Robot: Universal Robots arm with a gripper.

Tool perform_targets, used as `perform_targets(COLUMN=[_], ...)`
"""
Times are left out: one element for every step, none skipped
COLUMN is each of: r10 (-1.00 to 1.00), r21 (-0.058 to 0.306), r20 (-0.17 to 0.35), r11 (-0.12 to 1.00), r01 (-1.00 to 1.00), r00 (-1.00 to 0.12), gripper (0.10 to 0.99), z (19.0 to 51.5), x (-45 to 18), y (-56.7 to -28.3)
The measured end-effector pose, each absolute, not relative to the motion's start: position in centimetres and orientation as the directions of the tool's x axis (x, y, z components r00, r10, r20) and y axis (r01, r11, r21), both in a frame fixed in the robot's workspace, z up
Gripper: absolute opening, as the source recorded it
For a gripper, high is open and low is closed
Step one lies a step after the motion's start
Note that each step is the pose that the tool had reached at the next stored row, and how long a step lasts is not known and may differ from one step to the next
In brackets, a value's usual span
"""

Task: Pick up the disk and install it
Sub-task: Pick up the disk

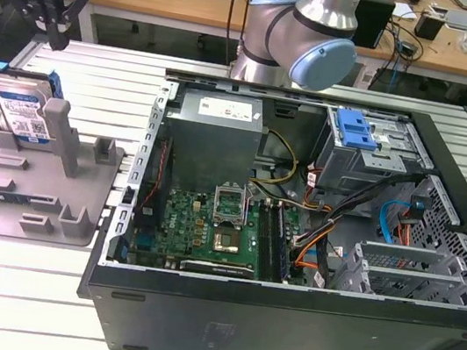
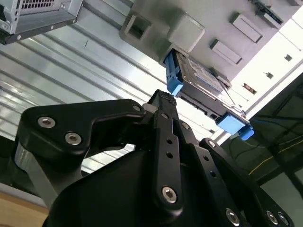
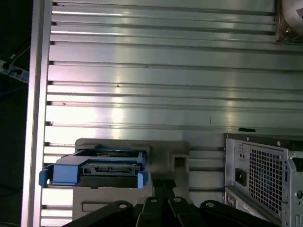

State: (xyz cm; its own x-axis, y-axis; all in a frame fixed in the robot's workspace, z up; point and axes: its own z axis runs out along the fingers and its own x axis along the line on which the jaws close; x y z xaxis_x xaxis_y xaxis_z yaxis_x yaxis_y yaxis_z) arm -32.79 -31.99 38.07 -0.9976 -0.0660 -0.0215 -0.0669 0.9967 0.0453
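a: where's the disk [image 1: 23, 111] right now?

b: standing on edge in the grey stand [image 1: 79, 195], at about nine o'clock from the open computer case [image 1: 281, 325] in the exterior view. its blue bracket frames the silver body and the label faces the camera.

a: and the gripper [image 1: 59, 39]?

b: in the exterior view it hangs at roughly twelve o'clock from the disk, apart from it with a clear gap and touching nothing. the second wrist view has the fingers [image 2: 163, 101] pointing toward the disk's blue-edged end, with no bare table slats showing between.

a: pincer wide or narrow?

b: narrow. the fingertips sit pressed together in both wrist views, and nothing is between them.

a: so how far along is the job?

b: i'd judge it right at the start. the disk has not been gripped or lifted out of the stand, so both the pick-up and the install are not yet done. inside the case, the drive cage with the blue tab [image 1: 354, 127] at about one o'clock from the motherboard [image 1: 216, 226] looks unoccupied from here, though i can't see into it properly.
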Motion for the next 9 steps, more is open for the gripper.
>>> perform_targets(r10=[-0.11, -0.136, -0.154, -0.182, -0.2, -0.233, -0.275, -0.312, -0.33], r21=[0.045, 0.045, 0.045, 0.045, 0.045, 0.045, 0.045, 0.045, 0.046], r20=[-0.02, -0.019, -0.019, -0.019, -0.019, -0.019, -0.019, -0.019, -0.019], r11=[0.993, 0.99, 0.987, 0.982, 0.979, 0.971, 0.96, 0.949, 0.943], r01=[-0.111, -0.137, -0.155, -0.182, -0.201, -0.233, -0.276, -0.312, -0.331], r00=[-0.994, -0.99, -0.988, -0.983, -0.98, -0.972, -0.961, -0.95, -0.944], gripper=[0.106, 0.106, 0.106, 0.106, 0.106, 0.106, 0.114, 0.169, 0.235], z=[38.06, 38.05, 38.04, 38.02, 38.01, 38.0, 37.97, 37.95, 37.94], x=[-32.79, -32.79, -32.79, -32.79, -32.79, -32.79, -32.79, -32.79, -32.79], y=[-31.99, -31.99, -31.99, -31.99, -31.99, -31.99, -31.99, -31.99, -31.99])
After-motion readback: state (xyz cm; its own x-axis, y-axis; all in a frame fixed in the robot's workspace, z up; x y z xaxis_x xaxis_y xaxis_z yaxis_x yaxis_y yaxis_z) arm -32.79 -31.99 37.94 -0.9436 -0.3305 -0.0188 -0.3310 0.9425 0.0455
